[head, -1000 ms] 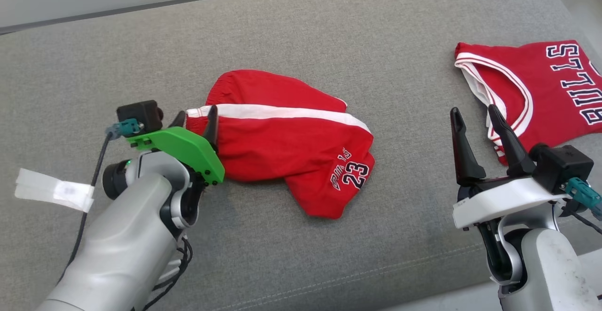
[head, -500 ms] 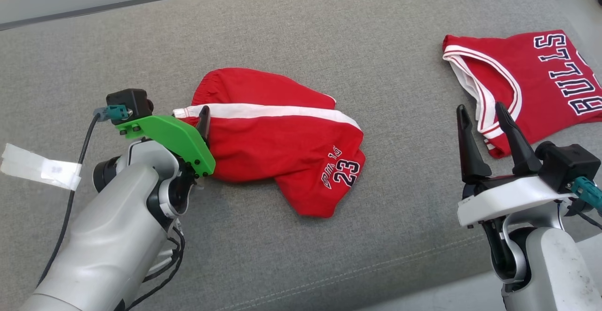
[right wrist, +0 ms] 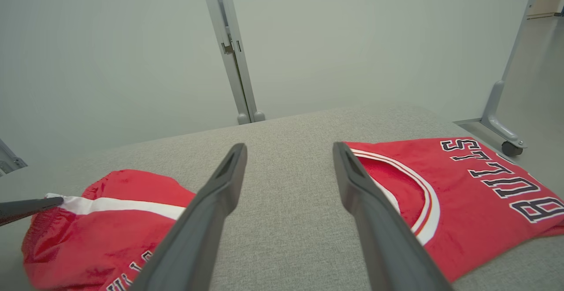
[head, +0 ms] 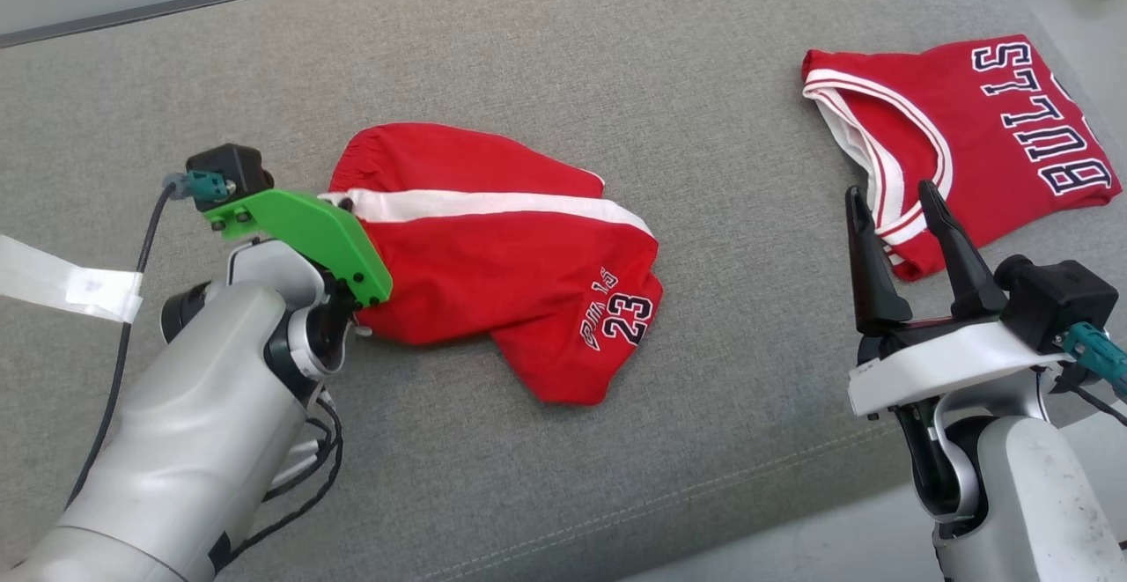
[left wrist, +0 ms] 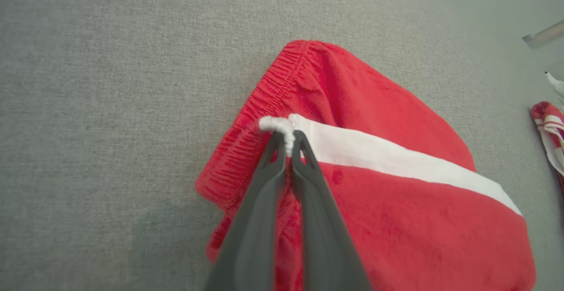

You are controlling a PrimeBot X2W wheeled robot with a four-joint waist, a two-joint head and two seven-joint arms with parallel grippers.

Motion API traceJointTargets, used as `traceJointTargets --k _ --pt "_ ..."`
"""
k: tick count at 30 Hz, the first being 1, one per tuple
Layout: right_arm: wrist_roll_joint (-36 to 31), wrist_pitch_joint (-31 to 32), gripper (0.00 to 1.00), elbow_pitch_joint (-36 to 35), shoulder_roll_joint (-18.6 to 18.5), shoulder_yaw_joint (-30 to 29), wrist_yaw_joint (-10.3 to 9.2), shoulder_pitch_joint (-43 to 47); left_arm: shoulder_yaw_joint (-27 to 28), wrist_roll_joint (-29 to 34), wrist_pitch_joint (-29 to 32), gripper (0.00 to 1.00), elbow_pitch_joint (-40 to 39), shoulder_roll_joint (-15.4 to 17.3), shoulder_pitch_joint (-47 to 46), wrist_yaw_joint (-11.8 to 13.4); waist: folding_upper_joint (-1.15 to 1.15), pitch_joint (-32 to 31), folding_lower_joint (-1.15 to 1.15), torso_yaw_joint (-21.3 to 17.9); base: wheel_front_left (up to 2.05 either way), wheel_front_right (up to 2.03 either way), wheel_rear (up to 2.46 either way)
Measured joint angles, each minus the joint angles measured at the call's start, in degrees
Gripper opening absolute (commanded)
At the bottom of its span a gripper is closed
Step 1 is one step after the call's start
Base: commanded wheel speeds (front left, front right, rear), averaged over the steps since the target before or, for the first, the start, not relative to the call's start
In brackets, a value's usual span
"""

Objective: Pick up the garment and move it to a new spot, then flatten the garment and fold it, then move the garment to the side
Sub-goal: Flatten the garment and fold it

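You're clamping left end effector (left wrist: pixel 288 138) on the waistband (left wrist: pixel 264 95) of crumpled red white-striped cloth shorts (left wrist: pixel 396 203); right end effector (head: pixel 889 195) is hanging spread apart. Light, limp, probably sagging once lifted.

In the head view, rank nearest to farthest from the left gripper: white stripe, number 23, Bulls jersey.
1. white stripe, gripped at its left end.
2. number 23, on the shorts' right part.
3. Bulls jersey, far right.
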Motion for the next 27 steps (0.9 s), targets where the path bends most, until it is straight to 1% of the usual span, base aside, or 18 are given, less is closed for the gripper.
traceJointTargets --k 3,6,12,14,17,19,21,22,23,25,27 --pt "0.01 -0.16 1.00 0.13 -0.01 -0.20 0.00 -0.01 0.67 1.15 -4.25 0.00 0.34 -0.23 -1.53 -0.83 0.00 0.09 0.00 -0.19 0.00 0.00 0.00" --pt "0.00 -0.19 1.00 0.30 0.00 -0.42 0.00 -0.05 0.64 3.22 -8.42 0.00 0.59 -0.87 -3.32 -2.68 0.00 -0.10 0.00 -0.07 0.00 0.00 0.00" --pt "0.00 -0.24 1.00 0.69 0.00 0.21 0.00 -1.24 1.07 7.35 -17.53 0.00 0.75 -2.99 -11.14 -5.67 0.00 -0.83 0.00 0.41 0.00 0.00 0.00" --pt "0.00 -0.24 1.00 0.77 0.00 0.25 0.00 -1.58 1.76 8.65 -19.54 0.00 -0.15 -3.71 -13.94 -7.01 0.00 -1.14 0.00 0.60 0.00 0.00 0.00" --pt "-0.05 -0.23 1.00 0.87 0.01 0.07 0.00 -1.87 2.52 10.39 -20.63 0.00 -2.85 -4.64 -15.72 -9.40 0.00 -1.68 0.00 1.04 0.00 0.00 0.00" --pt "-0.11 -0.23 1.00 0.88 -0.01 -0.11 0.00 -1.74 2.49 11.20 -21.00 0.00 -4.95 -4.86 -15.06 -10.60 0.00 -1.99 0.00 1.47 0.00 0.00 0.00" --pt "-0.10 -0.23 1.00 0.89 0.00 -0.25 0.00 -1.10 2.38 11.96 -21.07 0.00 -7.56 -4.26 -12.25 -11.47 0.00 -2.25 0.00 2.00 0.00 0.00 0.00" --pt "-0.10 -0.23 1.00 0.89 0.00 -0.25 0.00 -1.10 2.38 11.96 -21.07 0.00 -7.56 -4.26 -12.25 -11.47 0.00 -2.25 0.00 2.00 0.00 0.00 0.00" --pt "-0.08 -0.20 1.00 0.99 0.00 -0.40 0.00 -0.60 2.41 12.18 -21.09 0.00 -8.78 -3.68 -10.03 -11.56 0.00 -2.36 0.00 2.28 0.00 0.00 0.00" --pt "-0.07 -0.16 1.00 1.05 0.00 -0.83 0.00 0.35 2.27 12.47 -21.24 0.00 -11.46 -2.30 -4.46 -11.56 0.00 -2.55 0.00 2.96 0.00 0.00 0.00" --pt "0.01 -0.08 1.00 1.12 0.00 -1.02 0.00 1.19 2.48 12.65 -21.24 0.00 -14.24 -0.69 1.67 -10.99 0.00 -2.68 0.00 3.71 0.00 0.00 0.00"
